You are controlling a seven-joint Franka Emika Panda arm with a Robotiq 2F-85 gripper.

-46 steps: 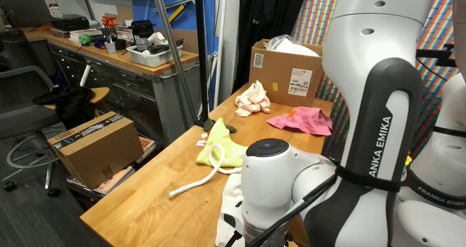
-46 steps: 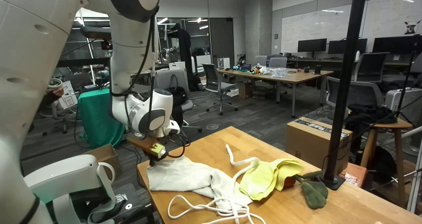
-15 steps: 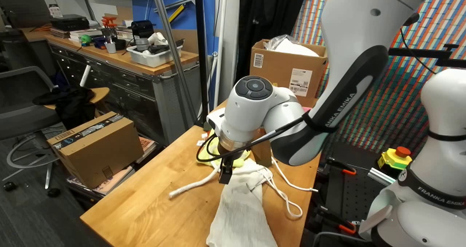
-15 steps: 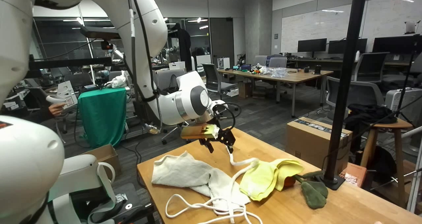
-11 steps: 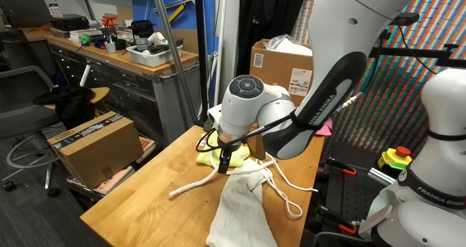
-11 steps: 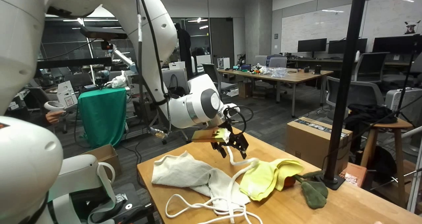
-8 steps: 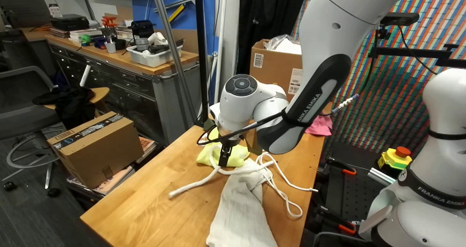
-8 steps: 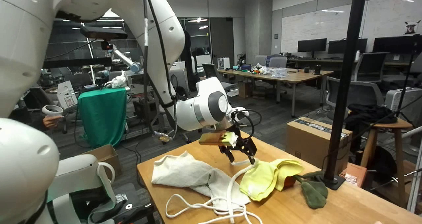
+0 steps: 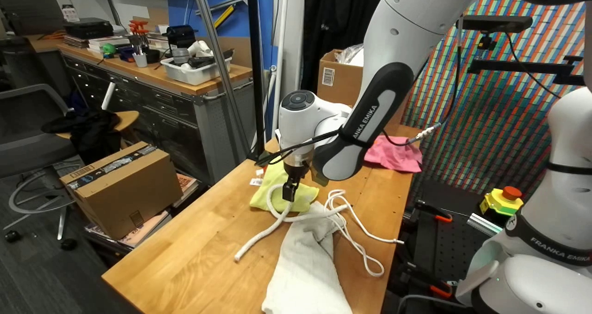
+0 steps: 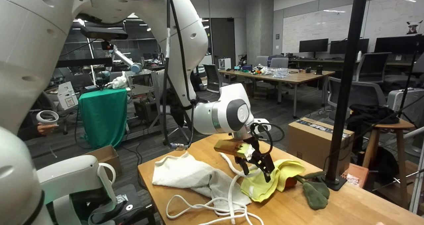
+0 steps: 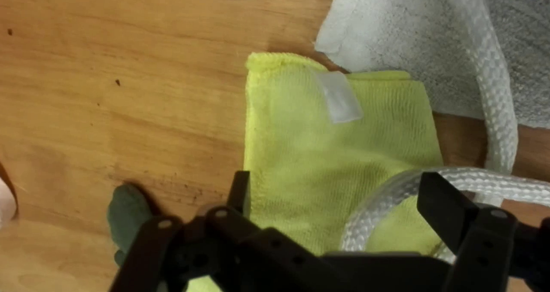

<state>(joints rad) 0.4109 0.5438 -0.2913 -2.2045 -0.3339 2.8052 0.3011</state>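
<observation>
Green leaf-shaped piece (image 11: 127,216): lower left in our wrist view, on the surface (image 11: 172,124).
Gripper (image 11: 335,192): fingers apart; we cannot tell whether they touch anything.
Yellow cloth (image 11: 309,154): beneath the gripper.
White rope (image 11: 498,90): curving over the yellow cloth, partly hidden behind one finger.
Off-white cloth (image 11: 399,29): upper right, crossed by the rope.

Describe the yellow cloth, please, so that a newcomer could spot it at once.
Start at the wooden table and find the open claw above it. Below the claw lies the yellow cloth, with a white rope curving across it. Its yellow colour and small white label set it apart from the white cloth beside it.
</observation>
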